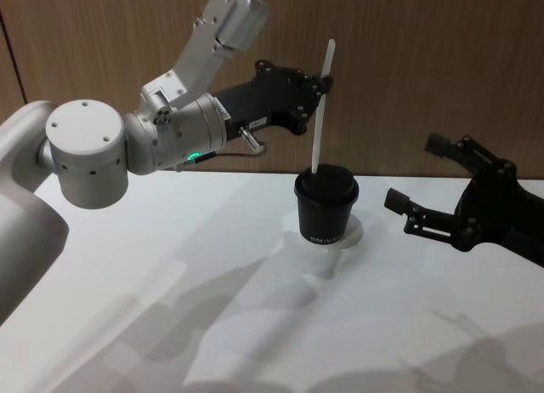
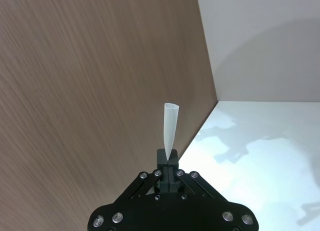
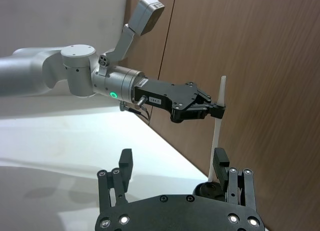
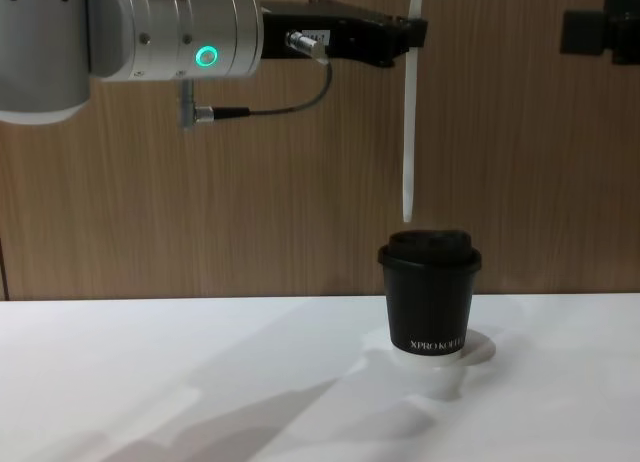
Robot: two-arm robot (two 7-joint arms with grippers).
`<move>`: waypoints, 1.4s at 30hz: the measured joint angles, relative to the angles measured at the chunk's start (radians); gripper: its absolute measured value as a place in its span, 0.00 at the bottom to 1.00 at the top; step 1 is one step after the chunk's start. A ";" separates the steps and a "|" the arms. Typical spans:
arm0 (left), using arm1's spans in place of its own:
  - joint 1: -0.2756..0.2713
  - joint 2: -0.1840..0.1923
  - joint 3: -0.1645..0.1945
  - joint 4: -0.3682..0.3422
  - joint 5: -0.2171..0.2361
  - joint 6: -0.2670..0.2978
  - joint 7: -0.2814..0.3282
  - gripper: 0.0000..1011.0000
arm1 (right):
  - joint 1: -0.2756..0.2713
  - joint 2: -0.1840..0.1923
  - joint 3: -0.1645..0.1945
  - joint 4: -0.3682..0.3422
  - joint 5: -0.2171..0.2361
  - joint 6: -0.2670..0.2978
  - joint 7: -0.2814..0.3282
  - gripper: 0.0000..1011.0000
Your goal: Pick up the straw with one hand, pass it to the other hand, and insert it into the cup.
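Note:
The white straw (image 1: 321, 112) hangs nearly upright with my left gripper (image 1: 325, 82) shut on its upper part. In the chest view the straw (image 4: 409, 132) ends a little above the domed lid of the black cup (image 4: 430, 297). The cup (image 1: 326, 207) stands upright on the white table. The left wrist view shows the left gripper (image 2: 168, 158) pinching the straw (image 2: 169, 128), whose top end sticks out past the fingers. My right gripper (image 1: 416, 170) hovers open to the right of the cup, holding nothing. In the right wrist view the right gripper (image 3: 172, 163) faces the straw (image 3: 218, 131) and the left gripper (image 3: 220, 107).
A brown wooden wall (image 1: 425, 61) stands close behind the cup. The white table (image 1: 255, 325) spreads out in front. A white round base (image 4: 478, 350) lies under the cup. A dark cable (image 4: 290, 104) loops under the left wrist.

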 joint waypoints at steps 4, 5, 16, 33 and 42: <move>-0.003 -0.005 0.002 0.014 0.008 -0.005 -0.005 0.00 | 0.000 0.000 0.000 0.000 0.000 0.000 0.000 0.99; -0.004 -0.006 0.002 0.016 0.010 -0.006 -0.006 0.00 | 0.000 0.000 0.000 0.000 0.000 0.000 0.000 0.99; -0.011 -0.021 0.005 0.056 0.027 -0.027 -0.018 0.00 | 0.000 0.000 0.000 0.000 0.000 0.000 0.000 0.99; -0.024 -0.044 0.000 0.118 0.041 -0.050 -0.046 0.00 | 0.000 0.000 0.000 0.000 0.000 0.000 0.000 0.99; -0.026 -0.053 -0.006 0.145 0.040 -0.054 -0.064 0.00 | 0.000 0.000 0.000 0.000 0.000 0.000 0.000 0.99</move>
